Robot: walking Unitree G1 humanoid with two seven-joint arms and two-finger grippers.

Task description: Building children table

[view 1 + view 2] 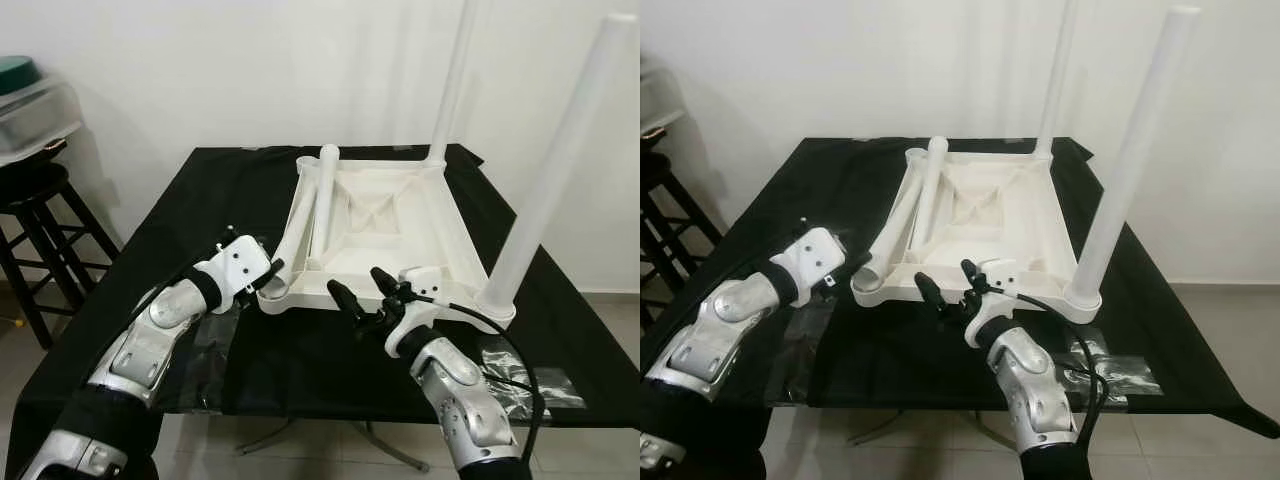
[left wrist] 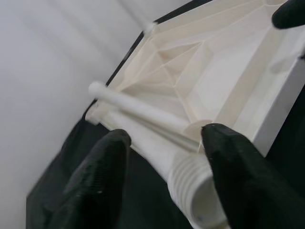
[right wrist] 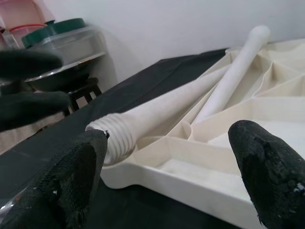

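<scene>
Ribbed white plastic tabletop, threaded leg

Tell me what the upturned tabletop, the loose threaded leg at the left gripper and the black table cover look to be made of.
Upturned tabletop: apparently moulded plastic, off-white, matte; thin stiffening ribs cross its underside. Loose threaded leg: seemingly the same plastic, a hollow tube with moulded screw threads at its open end, lying just beyond the open fingers of the left gripper. Black table cover: probably cloth, dull, slightly rumpled.

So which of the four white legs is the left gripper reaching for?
The loose leg whose threaded end overhangs the tabletop's near-left corner, just beyond the left gripper's open fingers.
</scene>
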